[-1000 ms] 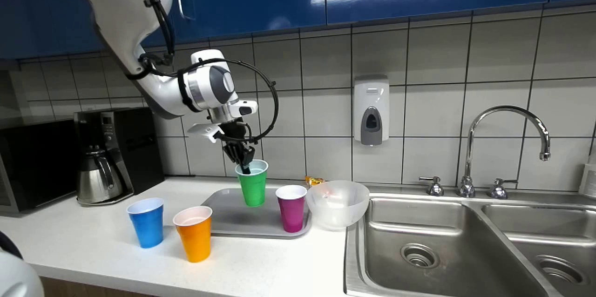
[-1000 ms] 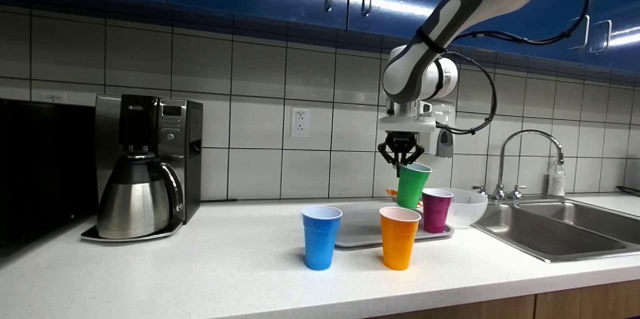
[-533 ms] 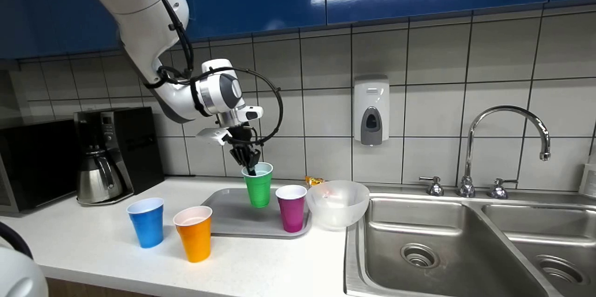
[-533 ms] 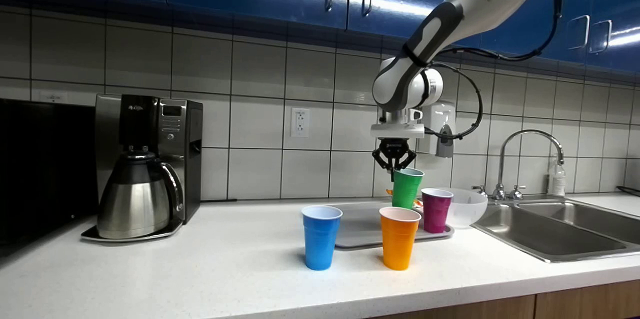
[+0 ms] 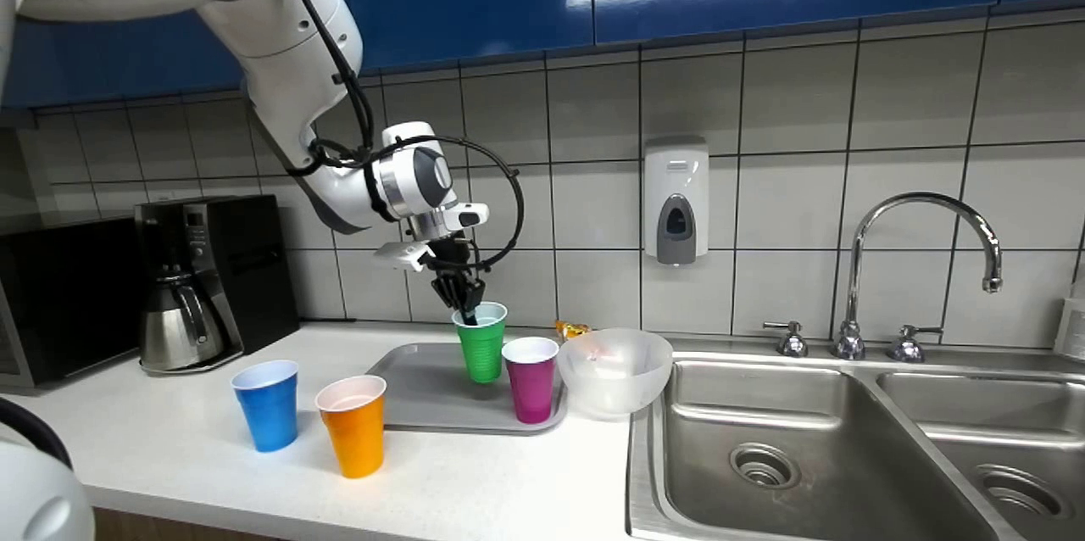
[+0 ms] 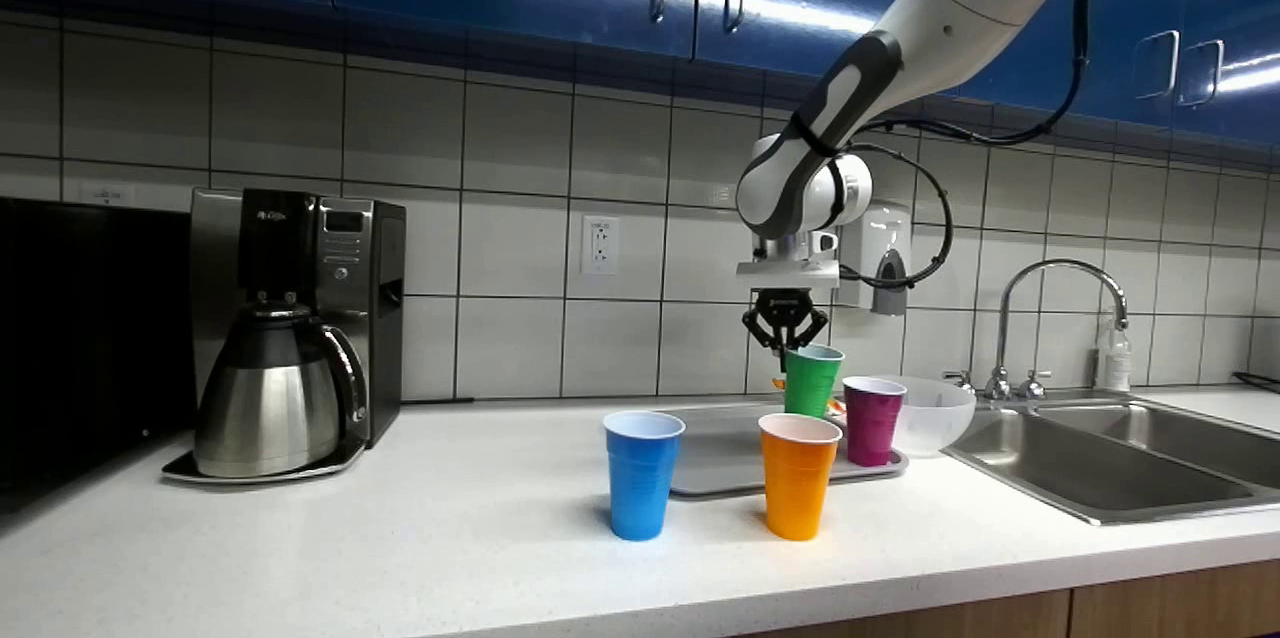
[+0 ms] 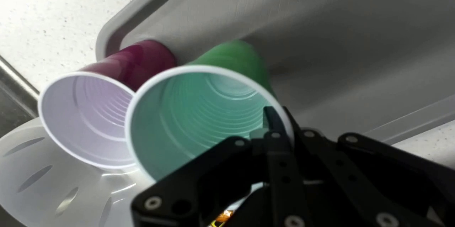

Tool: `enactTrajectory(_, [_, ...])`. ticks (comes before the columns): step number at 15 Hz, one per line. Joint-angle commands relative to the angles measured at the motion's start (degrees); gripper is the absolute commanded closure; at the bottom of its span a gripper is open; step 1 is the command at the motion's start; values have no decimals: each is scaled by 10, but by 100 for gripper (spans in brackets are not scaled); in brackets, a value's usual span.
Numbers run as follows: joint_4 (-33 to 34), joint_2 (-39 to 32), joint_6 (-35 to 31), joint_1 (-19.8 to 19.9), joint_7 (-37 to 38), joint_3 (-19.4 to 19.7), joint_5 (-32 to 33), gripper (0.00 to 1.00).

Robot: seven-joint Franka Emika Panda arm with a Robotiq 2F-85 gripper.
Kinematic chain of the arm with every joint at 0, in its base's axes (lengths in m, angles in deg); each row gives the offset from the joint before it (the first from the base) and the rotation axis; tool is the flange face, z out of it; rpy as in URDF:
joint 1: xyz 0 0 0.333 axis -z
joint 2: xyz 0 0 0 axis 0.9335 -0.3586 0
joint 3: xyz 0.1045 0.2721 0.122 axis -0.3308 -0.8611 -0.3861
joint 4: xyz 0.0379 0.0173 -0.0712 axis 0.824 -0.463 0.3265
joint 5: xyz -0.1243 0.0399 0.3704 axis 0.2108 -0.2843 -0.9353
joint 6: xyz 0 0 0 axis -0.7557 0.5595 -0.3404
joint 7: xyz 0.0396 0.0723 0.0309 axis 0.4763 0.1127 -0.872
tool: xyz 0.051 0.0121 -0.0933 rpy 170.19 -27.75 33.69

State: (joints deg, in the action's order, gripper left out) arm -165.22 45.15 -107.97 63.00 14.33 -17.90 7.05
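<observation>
My gripper [image 7: 283,123] is shut on the near wall of a green cup [image 7: 227,54], with one finger inside the cup and one outside. In the exterior views the gripper [image 5: 469,316] [image 6: 785,355] points down at the rim of the green cup [image 5: 483,353] [image 6: 810,384]. The green cup's base is at or just above the grey tray [image 5: 415,405]; I cannot tell if it touches. A magenta cup [image 5: 531,384] [image 7: 138,59] stands on the tray's right end, close beside the green cup. In the wrist view the green rim overlaps the magenta cup's rim.
A blue cup [image 5: 267,409] and an orange cup [image 5: 356,431] stand on the counter in front of the tray. A translucent bowl [image 5: 619,380] sits between tray and sink [image 5: 763,405]. An orange wrapper [image 5: 572,329] lies behind. A coffee maker [image 6: 280,348] stands at the left.
The gripper has moved right and slightly down in an exterior view, carrying the green cup closer to the magenta cup and lower over the tray. The other cups have not moved.
</observation>
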Motion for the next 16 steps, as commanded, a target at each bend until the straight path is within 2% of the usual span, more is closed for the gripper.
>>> enactTrajectory(1, [43,-27,26,-15,8,17,-1,99])
enactTrajectory(16, [108,-92,34,-31,1,37,0,99])
